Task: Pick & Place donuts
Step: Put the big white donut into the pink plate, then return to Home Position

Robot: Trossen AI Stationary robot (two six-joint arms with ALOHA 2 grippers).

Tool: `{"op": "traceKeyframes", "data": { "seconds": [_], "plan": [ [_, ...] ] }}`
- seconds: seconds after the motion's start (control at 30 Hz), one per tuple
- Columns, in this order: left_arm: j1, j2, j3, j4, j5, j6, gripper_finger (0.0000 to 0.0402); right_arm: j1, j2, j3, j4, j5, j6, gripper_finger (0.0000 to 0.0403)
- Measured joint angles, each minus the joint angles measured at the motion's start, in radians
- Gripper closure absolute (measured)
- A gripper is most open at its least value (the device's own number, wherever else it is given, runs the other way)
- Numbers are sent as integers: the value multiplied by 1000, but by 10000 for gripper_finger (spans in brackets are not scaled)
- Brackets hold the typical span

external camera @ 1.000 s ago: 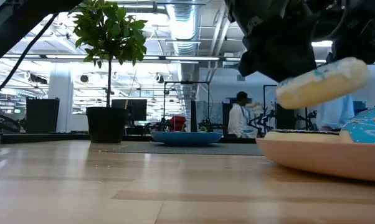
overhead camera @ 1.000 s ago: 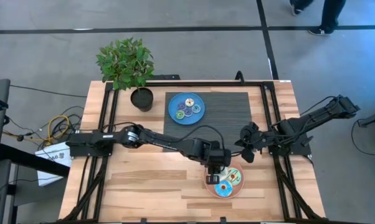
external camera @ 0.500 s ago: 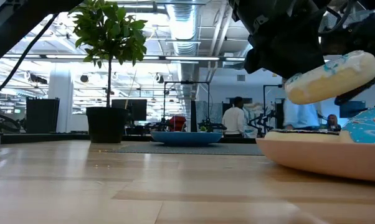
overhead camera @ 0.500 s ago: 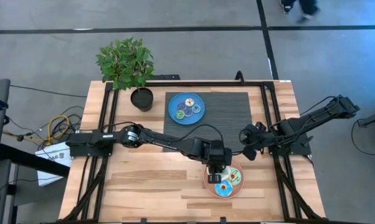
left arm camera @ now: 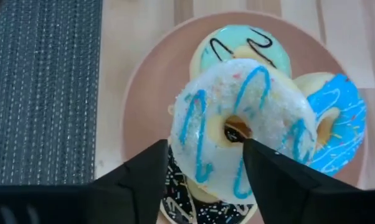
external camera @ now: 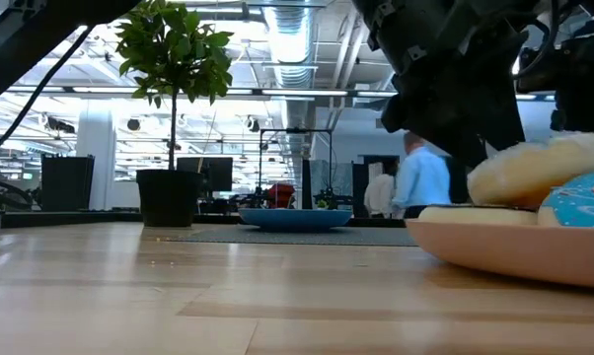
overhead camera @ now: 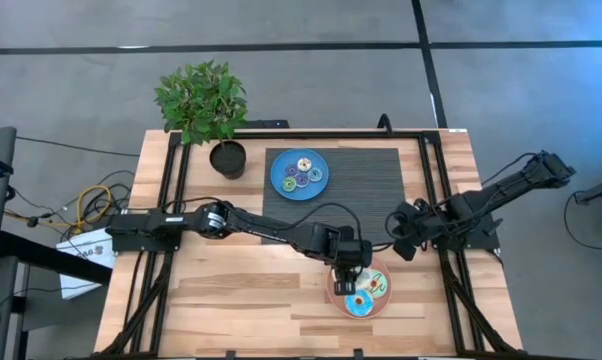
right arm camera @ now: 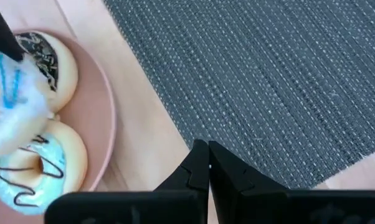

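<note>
Low view: wooden table [external camera: 179,296], bright room; left end effector [left arm camera: 203,171] parted around white donut [left arm camera: 243,124], right end effector [right arm camera: 206,163] clenched.

A light wooden tabletop [overhead camera: 231,300] with a dark frame along its edges carries a potted plant [overhead camera: 203,105] at about eleven o'clock, its leaves spreading over a small black pot [overhead camera: 227,158]. A dark grey woven mat [overhead camera: 366,175] lies toward twelve o'clock, with a blue plate [overhead camera: 281,185] on its nine o'clock end. A pink plate [overhead camera: 336,295] sits near five o'clock. Coiled cables [overhead camera: 91,205] lie on the floor at nine o'clock. In the room beyond, a person [external camera: 420,179] in a light shirt stands.
</note>
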Motion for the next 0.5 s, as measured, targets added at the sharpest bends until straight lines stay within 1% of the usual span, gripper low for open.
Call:
{"op": "traceKeyframes", "data": {
  "seconds": [0.2, 0.43, 0.5],
  "plan": [
    [4, 0, 0, -34, 16, -19, 177, 22, 0, 0, -93, 0, 66, 403],
    [19, -30, 22, -98, 17, -34, 176, 73, -28, 0, -119, 1, 117, 403],
    [21, -57, 20, -90, -8, -9, 175, 89, -46, 0, -119, 14, 134, 403]
  ]
}}
